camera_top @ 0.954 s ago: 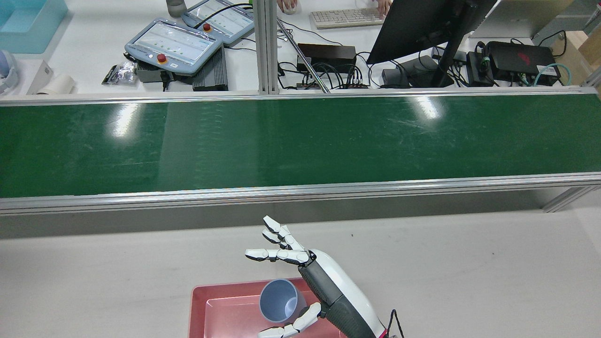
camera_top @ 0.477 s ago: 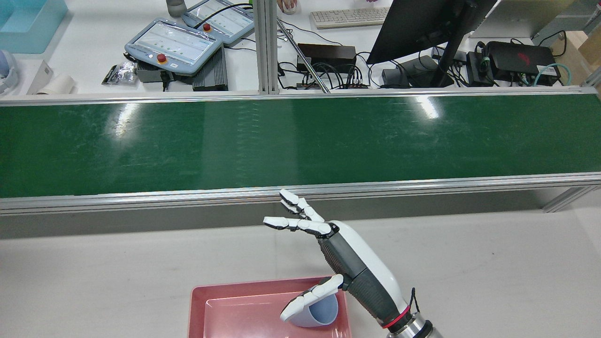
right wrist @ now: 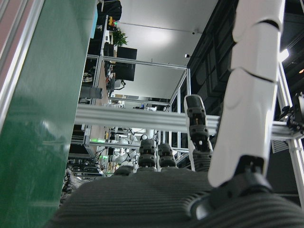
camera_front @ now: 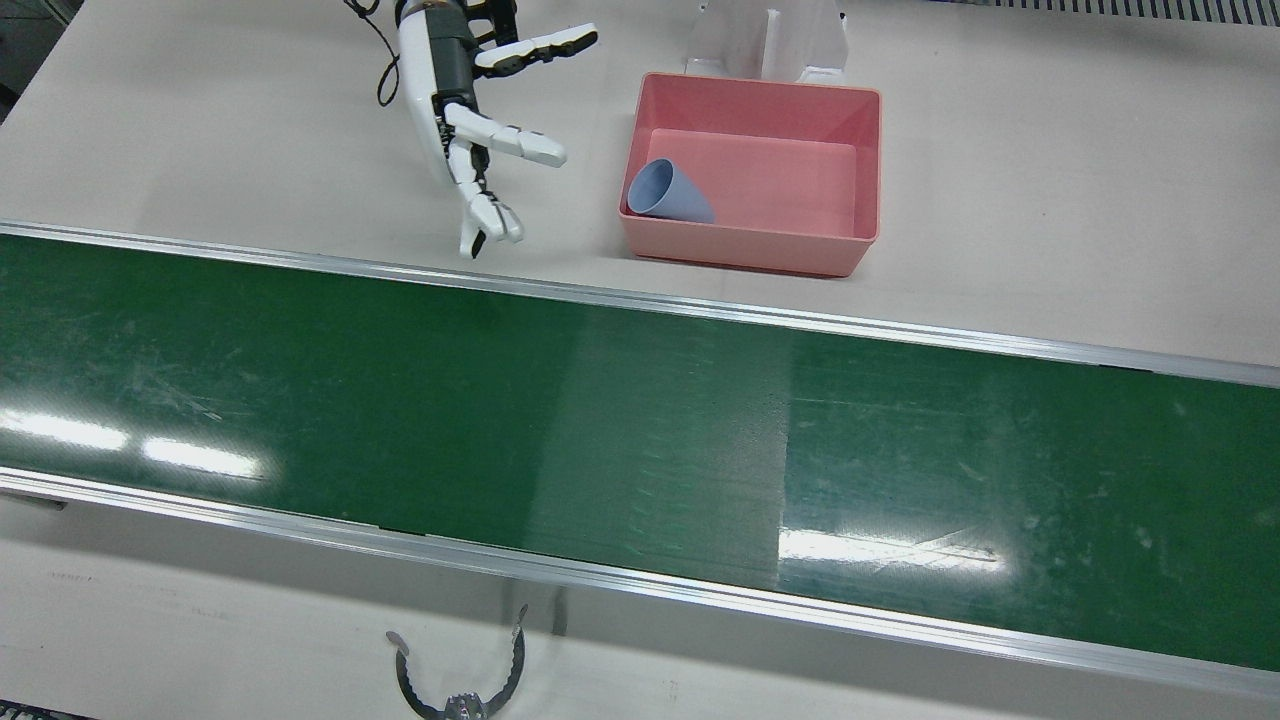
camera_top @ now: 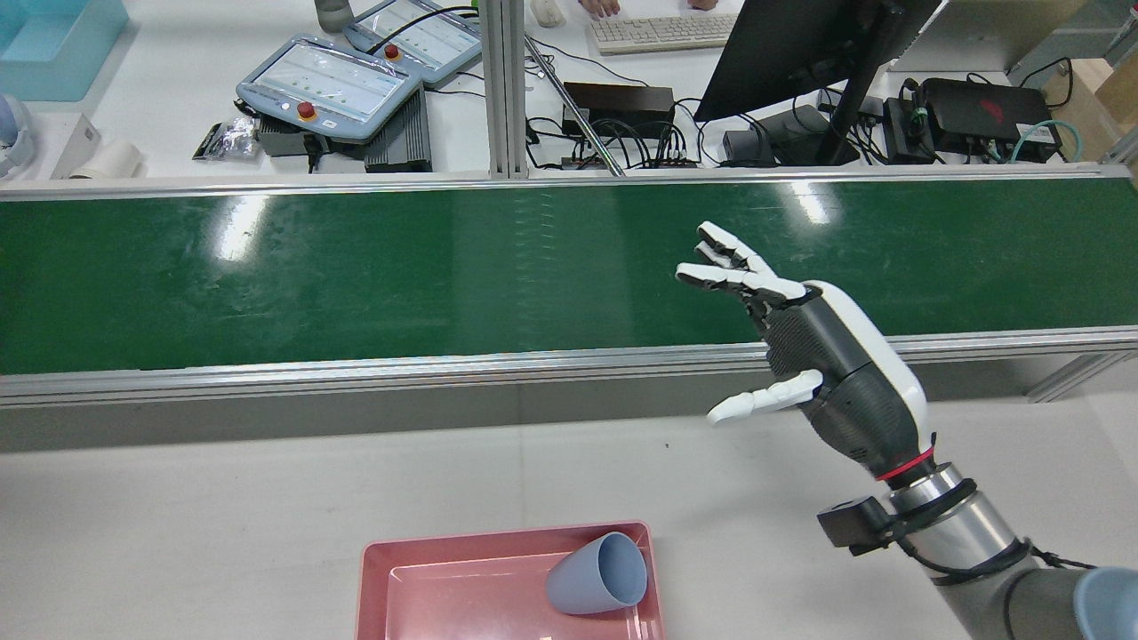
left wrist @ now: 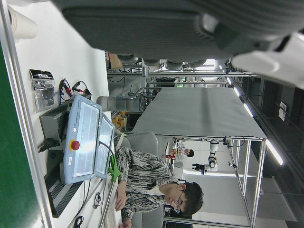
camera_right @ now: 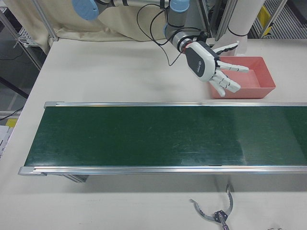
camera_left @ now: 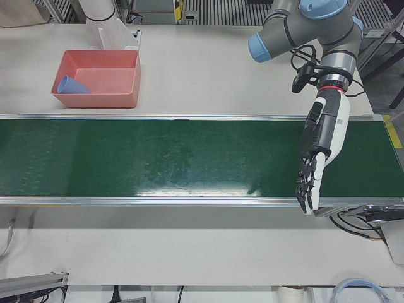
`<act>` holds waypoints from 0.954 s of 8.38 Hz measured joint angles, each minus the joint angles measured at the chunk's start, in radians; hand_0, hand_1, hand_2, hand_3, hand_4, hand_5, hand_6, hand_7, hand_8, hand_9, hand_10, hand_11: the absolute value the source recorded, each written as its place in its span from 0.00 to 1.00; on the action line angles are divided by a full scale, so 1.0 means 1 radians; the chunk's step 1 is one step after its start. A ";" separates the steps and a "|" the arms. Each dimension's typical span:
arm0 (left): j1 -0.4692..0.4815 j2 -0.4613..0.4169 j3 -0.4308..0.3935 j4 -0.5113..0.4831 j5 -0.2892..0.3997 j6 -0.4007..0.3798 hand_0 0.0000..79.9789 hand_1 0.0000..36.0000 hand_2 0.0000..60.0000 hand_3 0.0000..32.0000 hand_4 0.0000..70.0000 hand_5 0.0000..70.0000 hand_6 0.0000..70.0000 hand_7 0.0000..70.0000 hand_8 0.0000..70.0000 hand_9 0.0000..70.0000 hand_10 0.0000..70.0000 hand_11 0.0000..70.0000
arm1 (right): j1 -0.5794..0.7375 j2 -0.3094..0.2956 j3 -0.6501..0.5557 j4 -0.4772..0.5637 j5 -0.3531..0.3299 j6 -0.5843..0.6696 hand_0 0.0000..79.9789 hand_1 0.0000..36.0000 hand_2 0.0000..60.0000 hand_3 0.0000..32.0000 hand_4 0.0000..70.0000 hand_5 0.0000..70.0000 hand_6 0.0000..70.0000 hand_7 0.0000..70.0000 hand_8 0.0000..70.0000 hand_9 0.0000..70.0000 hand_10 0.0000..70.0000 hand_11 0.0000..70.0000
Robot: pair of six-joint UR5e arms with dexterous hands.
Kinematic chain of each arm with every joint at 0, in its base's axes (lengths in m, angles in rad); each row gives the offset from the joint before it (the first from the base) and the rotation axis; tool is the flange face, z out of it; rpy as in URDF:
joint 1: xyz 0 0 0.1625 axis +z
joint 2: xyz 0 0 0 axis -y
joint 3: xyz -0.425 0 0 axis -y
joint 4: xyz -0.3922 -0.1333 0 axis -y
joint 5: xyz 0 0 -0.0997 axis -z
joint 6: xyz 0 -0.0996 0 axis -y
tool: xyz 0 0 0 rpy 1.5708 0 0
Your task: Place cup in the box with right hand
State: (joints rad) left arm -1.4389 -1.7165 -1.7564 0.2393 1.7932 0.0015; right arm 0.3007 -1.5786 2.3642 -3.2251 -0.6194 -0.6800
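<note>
right hand [camera_top: 827,356]: we see it empty, fingers spread wide
cup [camera_top: 597,574]: tipped on its side inside the box [camera_top: 382,587], well apart from the hand, behind its wrist side

Blue cup [camera_front: 668,191] sideways in pink box [camera_front: 868,170]

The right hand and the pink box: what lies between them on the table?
Nothing: in the front view, only bare table separates the open right hand from the pink box. The cup lies on its side inside the box.
</note>
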 measured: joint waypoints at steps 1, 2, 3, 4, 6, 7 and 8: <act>0.000 0.000 0.000 0.000 0.000 0.000 0.00 0.00 0.00 0.00 0.00 0.00 0.00 0.00 0.00 0.00 0.00 0.00 | 0.114 -0.024 -0.007 -0.118 -0.080 0.145 0.76 0.56 0.07 0.00 0.25 0.10 0.07 0.22 0.11 0.20 0.00 0.02; 0.000 0.000 0.000 0.000 0.000 0.000 0.00 0.00 0.00 0.00 0.00 0.00 0.00 0.00 0.00 0.00 0.00 0.00 | 0.253 -0.037 -0.025 -0.223 -0.181 0.276 0.78 0.51 0.03 0.00 0.25 0.11 0.07 0.21 0.11 0.21 0.01 0.05; -0.001 0.000 0.000 0.000 0.000 0.000 0.00 0.00 0.00 0.00 0.00 0.00 0.00 0.00 0.00 0.00 0.00 0.00 | 0.411 -0.050 -0.055 -0.283 -0.293 0.369 0.80 0.46 0.00 0.00 0.26 0.11 0.07 0.21 0.12 0.21 0.02 0.06; -0.001 0.000 0.000 0.000 0.000 0.000 0.00 0.00 0.00 0.00 0.00 0.00 0.00 0.00 0.00 0.00 0.00 0.00 | 0.560 -0.068 -0.081 -0.306 -0.381 0.414 0.78 0.48 0.02 0.00 0.29 0.11 0.08 0.24 0.12 0.23 0.03 0.08; -0.001 0.000 0.000 -0.001 0.000 0.000 0.00 0.00 0.00 0.00 0.00 0.00 0.00 0.00 0.00 0.00 0.00 0.00 | 0.745 -0.114 -0.129 -0.289 -0.456 0.436 0.78 0.43 0.00 0.00 0.36 0.10 0.09 0.27 0.13 0.24 0.06 0.12; -0.001 0.000 0.000 -0.001 0.000 0.000 0.00 0.00 0.00 0.00 0.00 0.00 0.00 0.00 0.00 0.00 0.00 0.00 | 0.773 -0.132 -0.143 -0.274 -0.472 0.439 0.78 0.43 0.00 0.00 0.33 0.11 0.08 0.26 0.13 0.23 0.06 0.11; -0.001 0.000 0.000 0.000 0.000 0.000 0.00 0.00 0.00 0.00 0.00 0.00 0.00 0.00 0.00 0.00 0.00 0.00 | 0.792 -0.154 -0.151 -0.254 -0.527 0.442 0.76 0.52 0.06 0.00 0.18 0.11 0.08 0.23 0.12 0.22 0.05 0.11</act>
State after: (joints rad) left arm -1.4398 -1.7165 -1.7568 0.2388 1.7932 0.0015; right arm 1.0927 -1.7327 2.2128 -3.4796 -1.1467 -0.2378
